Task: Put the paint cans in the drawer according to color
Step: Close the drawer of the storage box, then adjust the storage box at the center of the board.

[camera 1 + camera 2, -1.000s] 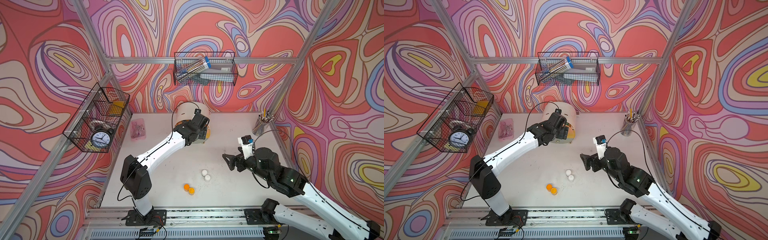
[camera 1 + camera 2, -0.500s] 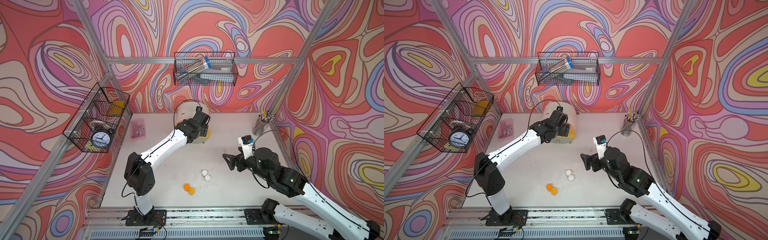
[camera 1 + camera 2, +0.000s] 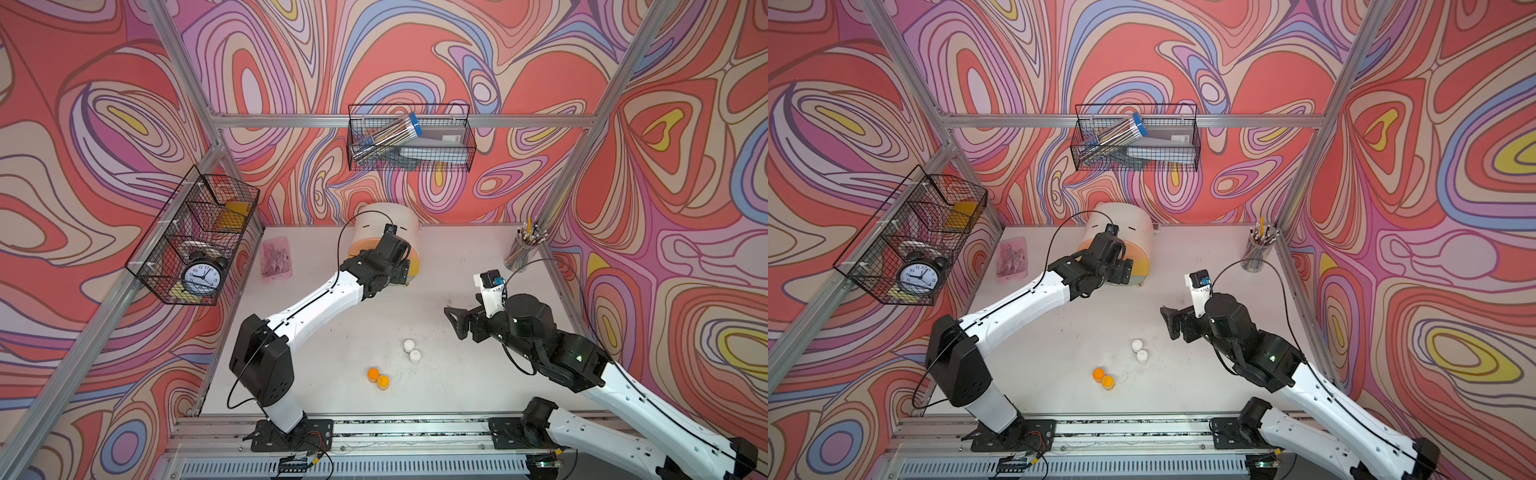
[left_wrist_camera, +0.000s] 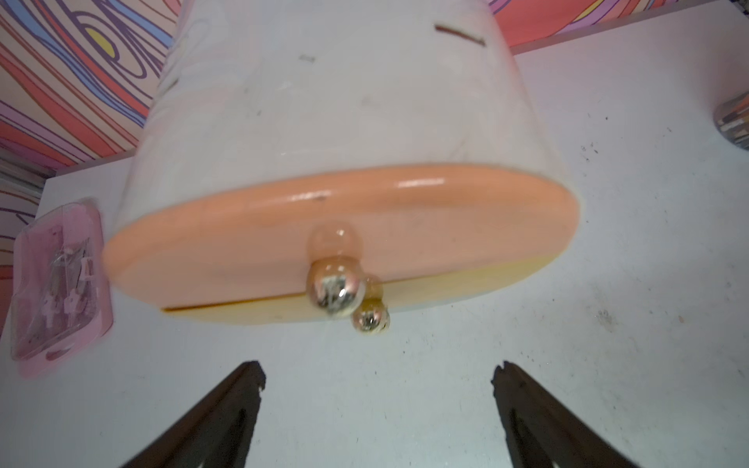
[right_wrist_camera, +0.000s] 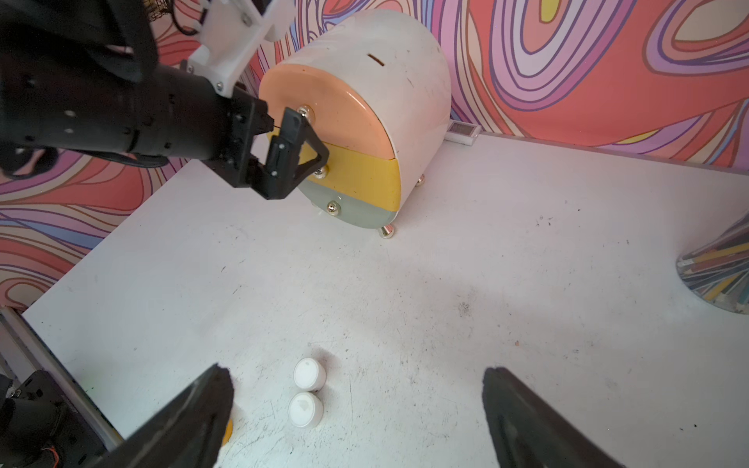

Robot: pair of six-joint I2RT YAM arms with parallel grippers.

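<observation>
On the table (image 3: 415, 299), the drawer cabinet (image 3: 386, 220) stands at 12 o'clock, front facing roughly 6. The peach drawer (image 5: 324, 109) is on top, the yellow drawer (image 5: 364, 178) in the middle and the grey-green drawer (image 5: 360, 212) lowest, all pushed in. The left claw (image 4: 377, 375) is released, spread wide and empty, just short of the gold knobs (image 4: 334, 293). Two white paint cans (image 3: 409, 345) sit side by side toward 6 o'clock, with two orange paint cans (image 3: 373, 373) paired at their 7 o'clock. The right claw (image 5: 356, 370) is released, wide and empty, above the table at 2 o'clock from the white pair
</observation>
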